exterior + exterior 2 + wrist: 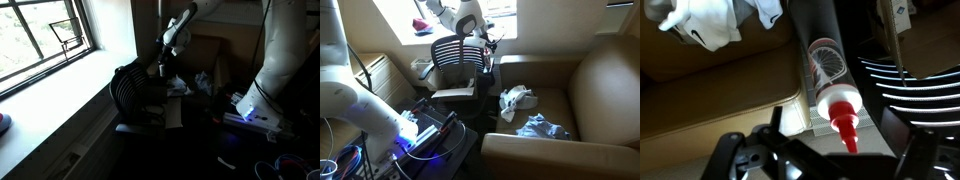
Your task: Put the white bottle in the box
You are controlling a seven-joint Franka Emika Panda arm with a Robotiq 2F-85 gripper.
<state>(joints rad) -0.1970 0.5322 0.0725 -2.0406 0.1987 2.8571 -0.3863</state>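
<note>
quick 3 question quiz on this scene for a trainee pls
1. True or false: the wrappers lie on the black chair.
2. In the wrist view, the bottle's tip is: A red, B blue, C green.
3. Fill in: in an exterior view the hand hangs close to the black ____.
Key: 1 false, they lie in the box; 2 A; 3 chair.
</note>
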